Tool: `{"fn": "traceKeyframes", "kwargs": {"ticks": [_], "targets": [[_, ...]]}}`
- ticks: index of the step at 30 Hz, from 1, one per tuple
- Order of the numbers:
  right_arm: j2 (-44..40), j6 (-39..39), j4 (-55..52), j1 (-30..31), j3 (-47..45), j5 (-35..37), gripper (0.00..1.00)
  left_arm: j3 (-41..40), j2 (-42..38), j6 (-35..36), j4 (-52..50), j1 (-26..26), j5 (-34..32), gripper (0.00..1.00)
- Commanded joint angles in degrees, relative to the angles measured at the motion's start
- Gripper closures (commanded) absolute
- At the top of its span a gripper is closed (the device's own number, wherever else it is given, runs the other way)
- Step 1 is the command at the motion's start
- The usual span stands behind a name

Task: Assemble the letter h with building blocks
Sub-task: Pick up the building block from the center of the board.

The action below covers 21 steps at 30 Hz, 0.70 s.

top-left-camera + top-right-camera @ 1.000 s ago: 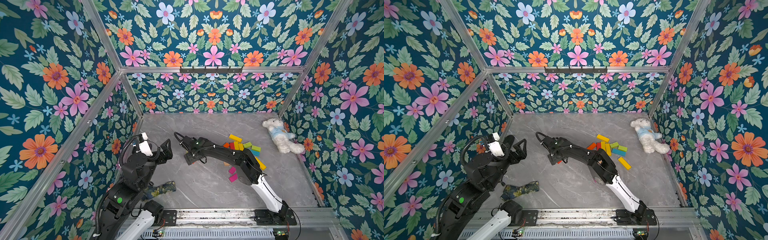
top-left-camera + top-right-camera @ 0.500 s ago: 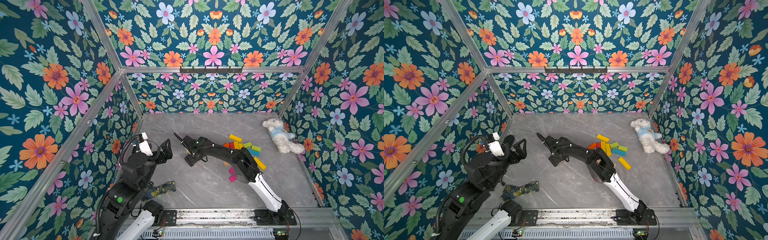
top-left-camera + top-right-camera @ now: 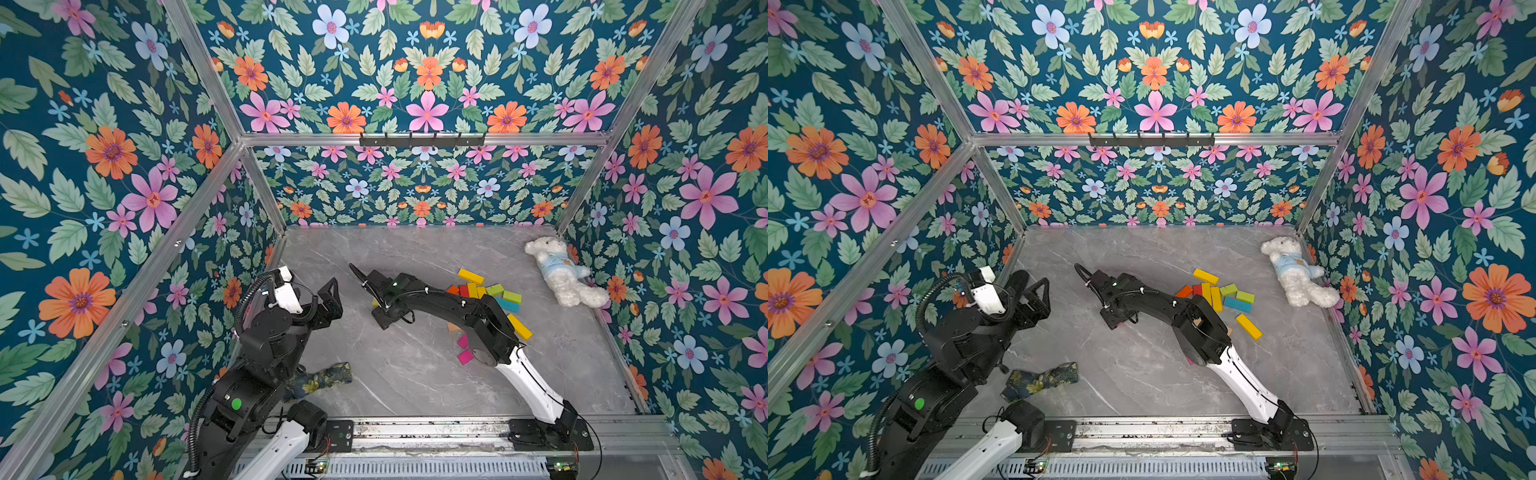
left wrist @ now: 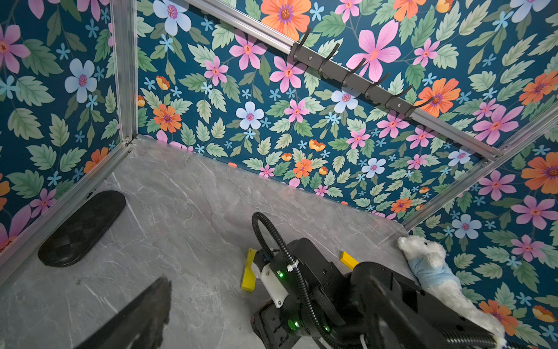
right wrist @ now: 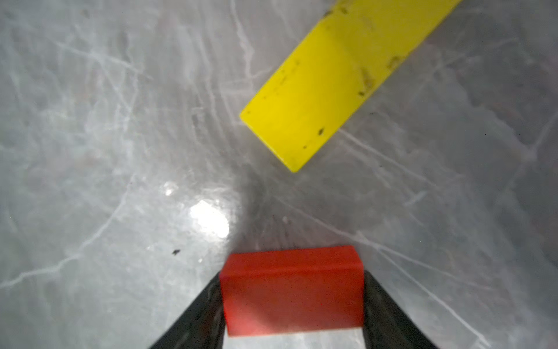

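The h is barely begun. One yellow block [image 5: 341, 78] lies flat on the open middle of the table [image 3: 415, 374], and the right gripper [image 5: 291, 281] clasps a red block [image 5: 291, 302] by its sides, near that plank's end but apart from it. The other building blocks [image 3: 490, 291] sit heaped toward the bear [image 3: 561, 270]. The left gripper [image 3: 330, 299] hangs spread and empty, well off to the side — bare marble lies all round the build.

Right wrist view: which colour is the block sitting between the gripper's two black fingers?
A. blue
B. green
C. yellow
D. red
D: a red block sits between the black fingers of the right gripper, while the only yellow block in that view lies flat on the table ahead, apart from it.
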Motion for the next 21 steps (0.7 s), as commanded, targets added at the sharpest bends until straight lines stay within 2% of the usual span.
{"fn": "traceKeyframes", "kwargs": {"ticks": [1, 4, 10, 16, 21], "targets": [[0.7, 14.0, -4.0, 0.0, 3.0, 4.2, 0.36, 0.1, -0.4, 1.2, -1.1, 0.0, -0.5, 0.01], [0.9, 21.5, -4.7, 0.3, 4.3, 4.8, 0.37, 0.2, -0.7, 1.5, -1.4, 0.0, -0.3, 0.01], [1.5, 30.6, -6.9, 2.4, 5.8, 7.1, 0.36, -0.1, -1.8, 1.5, -1.5, 0.0, 0.4, 0.01], [4.3, 36.7, -8.6, 2.8, 9.8, 6.5, 0.36, 0.0, -2.8, 1.7, -1.7, 0.0, 0.4, 0.01], [6.9, 38.3, -10.4, 2.9, 13.8, 6.9, 0.35, 0.3, -3.0, 1.7, -2.0, 0.0, 0.6, 0.01]]}}
